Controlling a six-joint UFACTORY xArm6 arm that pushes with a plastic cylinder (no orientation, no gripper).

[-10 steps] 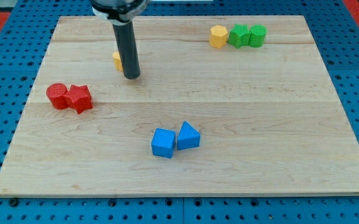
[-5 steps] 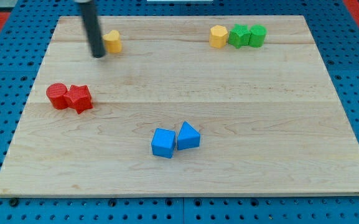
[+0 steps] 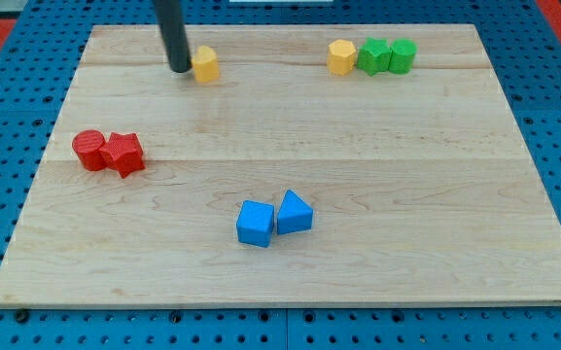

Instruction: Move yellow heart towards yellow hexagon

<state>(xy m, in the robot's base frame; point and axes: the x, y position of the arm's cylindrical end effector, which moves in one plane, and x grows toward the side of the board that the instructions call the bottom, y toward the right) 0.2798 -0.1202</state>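
Observation:
The yellow heart (image 3: 205,64) lies on the wooden board near the view's top, left of centre. My tip (image 3: 180,69) stands right at the heart's left side, touching or almost touching it. The yellow hexagon (image 3: 340,57) sits further to the view's right along the same top strip, about a quarter of the board's width from the heart. The rod rises from the tip out of the view's top edge.
Two green blocks (image 3: 387,55) stand directly against the hexagon's right side. A red cylinder (image 3: 89,150) and a red star block (image 3: 123,154) sit at the view's left. Two blue blocks (image 3: 273,219) lie at lower centre. The board (image 3: 436,194) rests on a blue pegboard.
My tip swung from the heart's right side round to its left, then moved right. The yellow heart slid up and to the right, closer to the hexagon.

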